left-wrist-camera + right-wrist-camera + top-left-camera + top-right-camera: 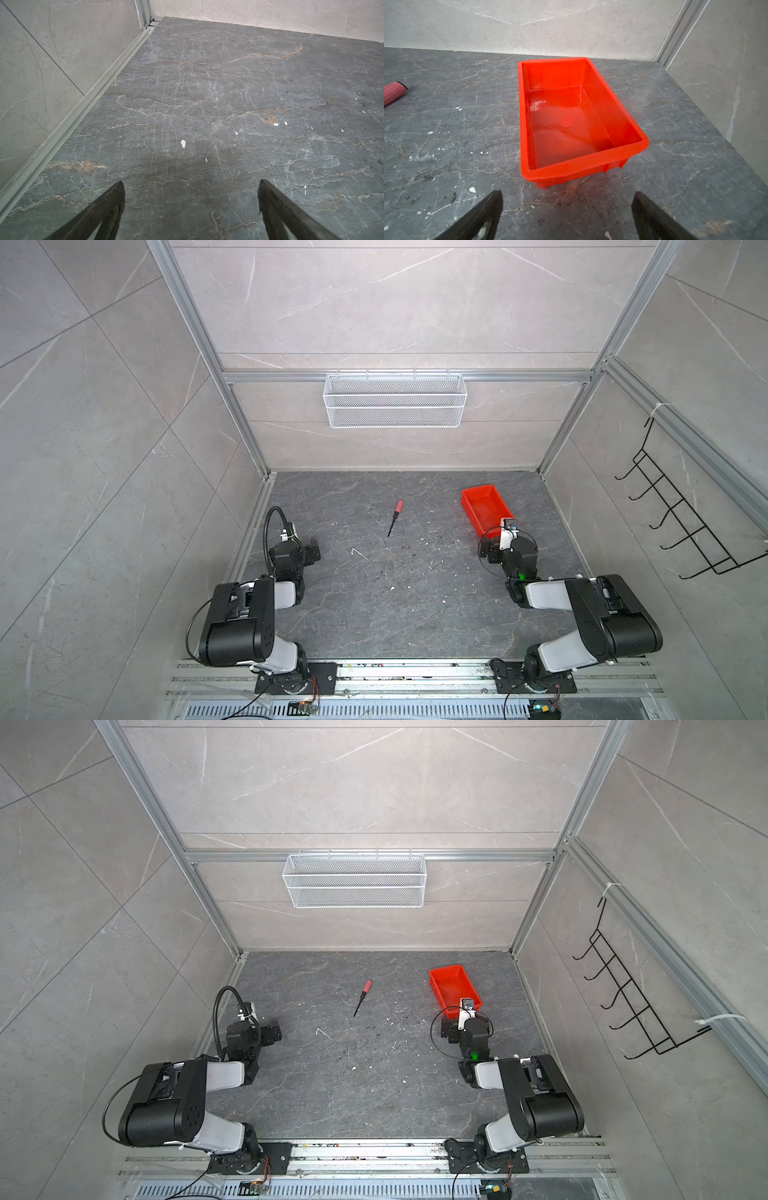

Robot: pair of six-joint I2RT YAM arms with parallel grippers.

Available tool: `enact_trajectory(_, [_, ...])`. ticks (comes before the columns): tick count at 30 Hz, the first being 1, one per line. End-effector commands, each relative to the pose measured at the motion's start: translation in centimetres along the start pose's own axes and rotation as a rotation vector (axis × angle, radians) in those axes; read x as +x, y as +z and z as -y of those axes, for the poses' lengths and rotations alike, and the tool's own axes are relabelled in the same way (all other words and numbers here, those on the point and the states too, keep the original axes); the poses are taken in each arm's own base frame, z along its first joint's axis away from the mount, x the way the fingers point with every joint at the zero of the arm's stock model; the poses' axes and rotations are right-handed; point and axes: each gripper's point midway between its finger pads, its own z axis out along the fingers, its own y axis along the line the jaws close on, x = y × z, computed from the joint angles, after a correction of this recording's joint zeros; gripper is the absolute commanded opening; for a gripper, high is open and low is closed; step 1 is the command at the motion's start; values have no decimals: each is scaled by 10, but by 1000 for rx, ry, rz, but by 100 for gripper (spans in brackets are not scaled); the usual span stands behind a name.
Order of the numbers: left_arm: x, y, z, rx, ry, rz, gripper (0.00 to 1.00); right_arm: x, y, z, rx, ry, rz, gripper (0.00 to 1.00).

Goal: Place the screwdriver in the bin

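Note:
The screwdriver [395, 517] [363, 997], with a red handle and a thin black shaft, lies alone on the dark stone floor near the middle, handle toward the back wall. The right wrist view catches only its handle end [394, 92] at the picture's edge. The bin [484, 506] [453, 986], a shallow red tray, sits at the back right with nothing in it [571, 116]. My right gripper [568, 194] is open just short of the bin's near wall, fingers wide apart over bare floor. My left gripper [190, 184] is open too, over bare floor by the left wall, well apart from the screwdriver.
A white wire mesh basket [395, 400] hangs on the back wall above the floor. A black hook rack [681, 514] hangs on the right wall. Aluminium rails [83, 108] edge the floor along the walls. Small white flecks [182, 143] dot the stone.

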Motion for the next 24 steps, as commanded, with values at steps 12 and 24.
enact_trajectory(12, [-19, -1, 3, 18, -9, 69, 100, -8, 1, -4, -19, 12, 26, 99])
enact_trajectory(24, [-50, -33, 17, 69, 50, 133, 100, -36, -41, -4, -54, 32, 55, 99])
